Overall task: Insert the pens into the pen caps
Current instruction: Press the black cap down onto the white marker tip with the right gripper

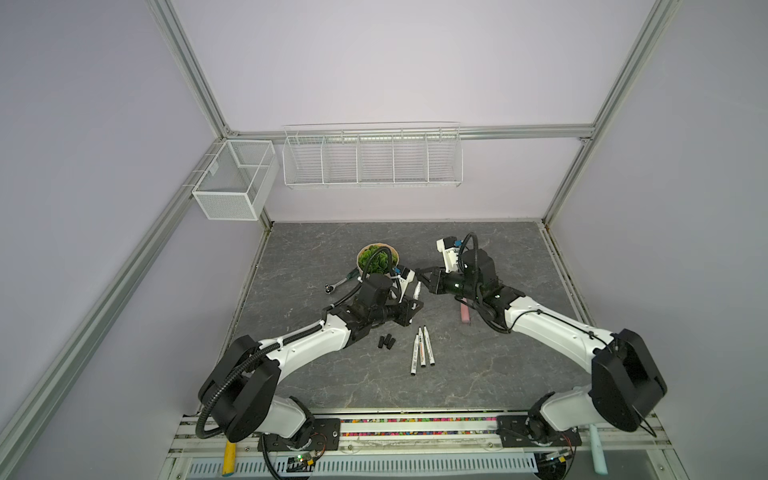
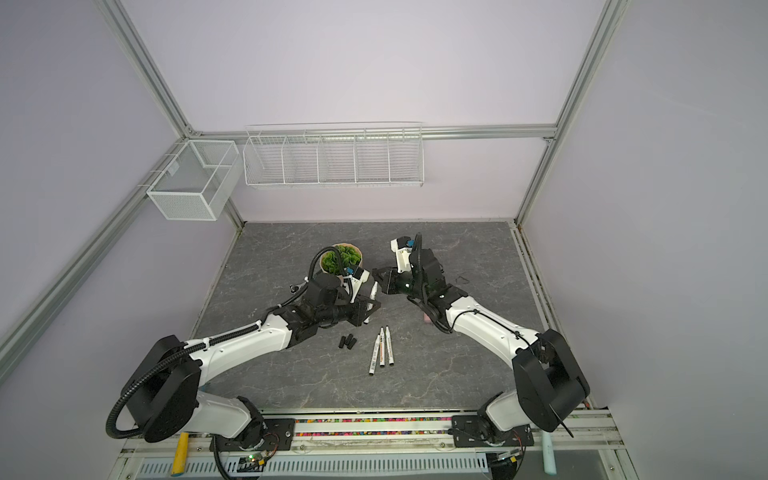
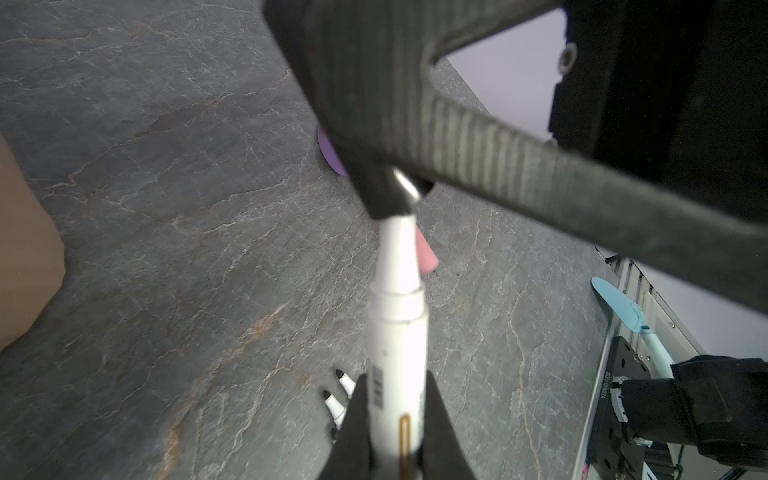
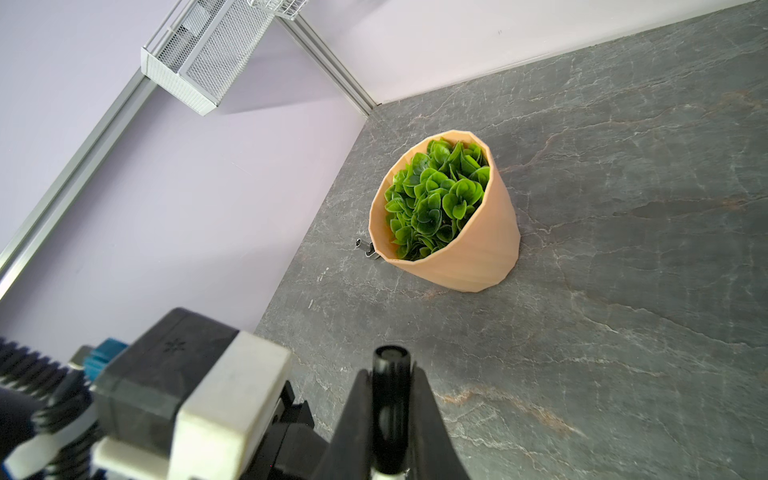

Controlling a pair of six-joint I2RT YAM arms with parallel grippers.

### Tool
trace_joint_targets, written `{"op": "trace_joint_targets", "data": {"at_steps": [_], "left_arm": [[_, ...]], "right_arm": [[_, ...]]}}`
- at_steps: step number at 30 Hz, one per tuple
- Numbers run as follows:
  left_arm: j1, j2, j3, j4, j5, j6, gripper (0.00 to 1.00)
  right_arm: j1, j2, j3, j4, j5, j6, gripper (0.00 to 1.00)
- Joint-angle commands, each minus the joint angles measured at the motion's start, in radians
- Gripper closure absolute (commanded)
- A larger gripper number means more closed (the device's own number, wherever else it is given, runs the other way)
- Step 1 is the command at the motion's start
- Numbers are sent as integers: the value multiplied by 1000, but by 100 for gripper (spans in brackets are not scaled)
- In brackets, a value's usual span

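Pen (image 3: 397,332) in left claw (image 3: 395,399) meets cap (image 3: 380,195) in right claw (image 4: 390,384).

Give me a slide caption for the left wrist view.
Left gripper holds a white pen, its tip inside a black cap held by the right gripper.

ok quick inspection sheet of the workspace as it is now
surface: grey marbled tabletop, nothing spilled seen
job's things: one pen in left gripper, nose inside cap held by right gripper; three loose pens and three loose caps lie on the tabletop
clutter: potted plant, ratchet wrench, pink-handled scoop partly under the right arm
grippers: both shut on their parts
cables: black conduit loops off the left arm
surroundings: wire rack and mesh basket on the walls
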Motion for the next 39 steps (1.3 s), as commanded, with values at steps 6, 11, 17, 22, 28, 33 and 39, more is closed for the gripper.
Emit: {"op": "trace_joint_targets", "data": {"at_steps": [6,11,17,22,28,33,39], "left_arm": [[5,21,34,50,-4,-26,100],[24,38,41,90,22,-56,100],[52,45,46,163,63,-121,100],[70,52,82,254,96,-203,100],[70,48,113,302,46,-236,100],[70,27,124,257,-104,-166,100],[70,11,115,228,-229,-90,100]], "right_arm": [[3,-37,-27,-3,-2,-5,93],[2,-58,-30,-7,-1,-7,93],[5,-78,-30,-20,3,-21,93],[30,-95,-27,-44,19,-71,92],[71,-119,-32,-57,4,-124,90],[82,-157,-43,-78,-34,-155,89],[83,-201,-30,-158,-112,-224,87]]}}
